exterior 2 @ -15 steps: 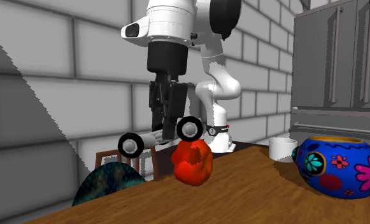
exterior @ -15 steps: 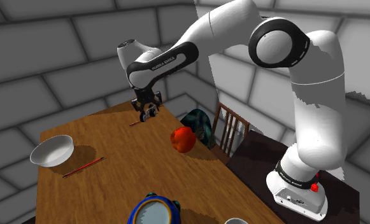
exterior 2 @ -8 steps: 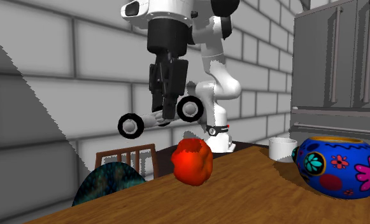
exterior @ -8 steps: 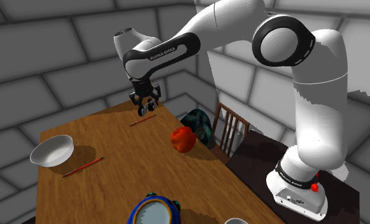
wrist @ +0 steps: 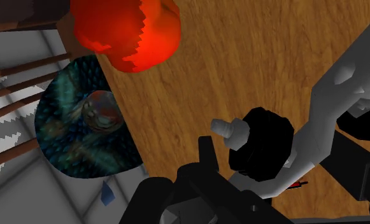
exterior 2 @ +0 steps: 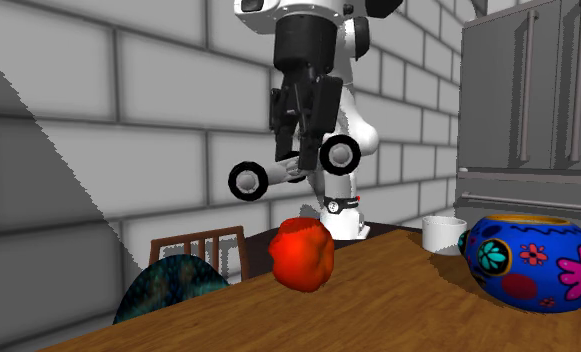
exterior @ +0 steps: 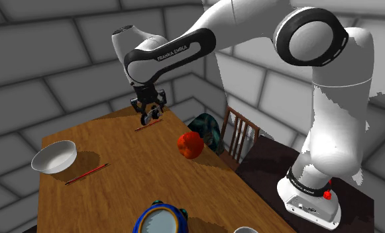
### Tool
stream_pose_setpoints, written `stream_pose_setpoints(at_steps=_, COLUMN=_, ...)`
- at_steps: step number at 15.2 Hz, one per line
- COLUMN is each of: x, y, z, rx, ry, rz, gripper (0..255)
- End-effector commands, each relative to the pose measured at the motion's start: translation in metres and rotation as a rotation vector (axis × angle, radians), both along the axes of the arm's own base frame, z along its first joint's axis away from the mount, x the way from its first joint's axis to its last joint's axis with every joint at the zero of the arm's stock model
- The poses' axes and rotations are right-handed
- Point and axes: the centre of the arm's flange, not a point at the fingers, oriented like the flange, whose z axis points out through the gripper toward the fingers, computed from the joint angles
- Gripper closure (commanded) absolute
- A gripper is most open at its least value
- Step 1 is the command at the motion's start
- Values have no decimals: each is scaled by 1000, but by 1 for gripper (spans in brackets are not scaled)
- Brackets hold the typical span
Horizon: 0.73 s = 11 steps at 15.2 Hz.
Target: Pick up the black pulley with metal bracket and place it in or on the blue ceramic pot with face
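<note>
My black gripper [exterior 2: 303, 152] is shut on the pulley [exterior 2: 292, 170], which has two black wheels joined by a grey metal bracket. It hangs in the air well above the wooden table [exterior 2: 398, 300]. In the shoulder view the gripper [exterior: 148, 112] holds the pulley [exterior: 150, 118] over the table's far end. The wrist view has a black wheel [wrist: 263, 153] and the grey bracket [wrist: 327, 121] close up, clasped between the fingers. The blue pot [exterior 2: 533, 260] with painted flowers stands at the second exterior view's right, and it sits at the table's near edge [exterior: 159, 221] in the shoulder view.
A red lumpy object [exterior: 191, 144] sits on the table between gripper and pot. A white bowl [exterior: 54, 156] and two red pencils [exterior: 87, 173] lie at the shoulder view's left. A chair [exterior: 239, 136] with a teal cushion [exterior: 204, 129] stands beside the table. A white cup [exterior 2: 442, 234] is by the pot.
The gripper has risen with the pulley and shifted toward the second exterior view's right, now above the red object rather than beside it. Everything on the table has stayed put.
</note>
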Motion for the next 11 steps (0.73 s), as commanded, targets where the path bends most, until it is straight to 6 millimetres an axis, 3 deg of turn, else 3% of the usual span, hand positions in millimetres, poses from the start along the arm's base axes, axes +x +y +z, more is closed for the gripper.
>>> stream_pose_setpoints(at_steps=1, x=-22, y=17, z=0, rx=0, ry=0, rz=-1, gripper=255)
stream_pose_setpoints(at_steps=11, x=-119, y=106, z=2, rx=0, ry=0, rz=-1, gripper=255)
